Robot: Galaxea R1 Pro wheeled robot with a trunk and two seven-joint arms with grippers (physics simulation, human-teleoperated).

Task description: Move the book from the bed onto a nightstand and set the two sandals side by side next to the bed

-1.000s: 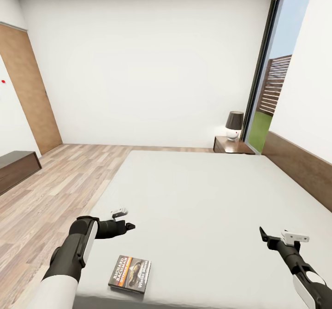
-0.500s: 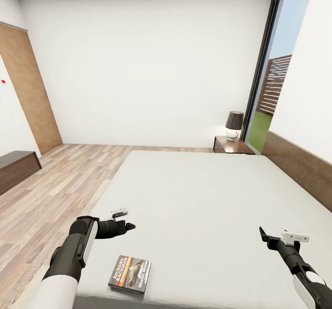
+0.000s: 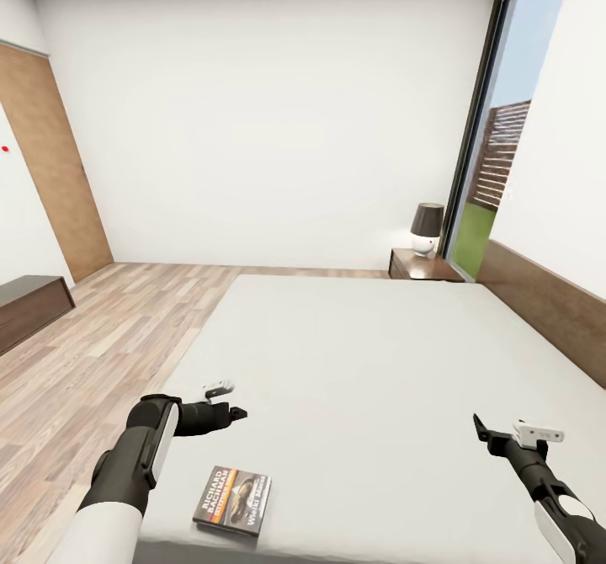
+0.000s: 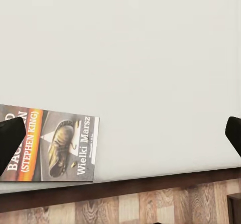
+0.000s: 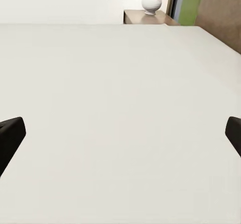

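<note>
Head view is showing the bedroom, with the bed spreading its pale grey mattress across most of the picture and its dark wooden headboard running along the right wall. The book is lying flat on the mattress near the bed's near edge, close to the corner on the robot's left, its cover facing up. The left gripper is hovering over the mattress just beyond the book, not touching it, and the left wrist view is showing its two dark fingertips standing wide apart, so it is released and holding nothing; in that view the book is lying beside one fingertip, right at the mattress edge above the wood-plank floor. The right gripper is hovering over the right part of the mattress, well apart from the book, and in the right wrist view its fingertips are spread wide with bare mattress between them, released and empty. The nightstand is standing at the far corner of the bed beside the tall window, carrying a lamp with a dark shade.
</note>
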